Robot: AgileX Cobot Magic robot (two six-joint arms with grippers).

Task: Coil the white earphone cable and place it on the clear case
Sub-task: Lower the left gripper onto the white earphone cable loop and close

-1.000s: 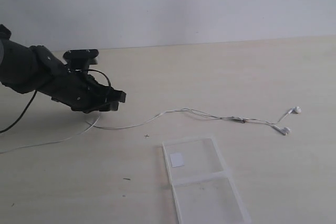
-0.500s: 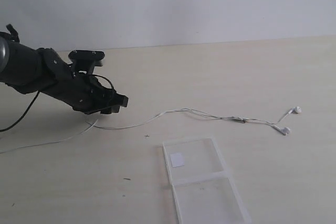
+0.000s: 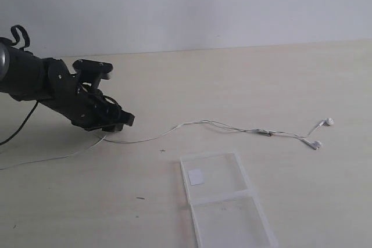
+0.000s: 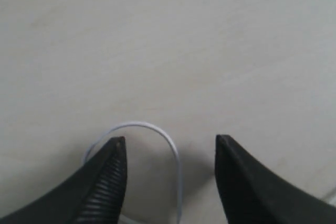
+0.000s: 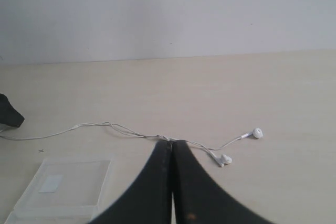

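Since a second ago the left gripper [image 3: 121, 120] has dipped lower toward the surface [image 3: 261, 79] near its left edge. Its jaws are apart, and a loop of the white earphone cable [image 3: 203, 122] lies between them, ungripped. The cable stretches unmoved across the middle toward the right edge; the clear case [image 3: 216, 173] lies open by the front edge, unchanged. The right gripper [image 5: 172, 148] is pressed together, empty.
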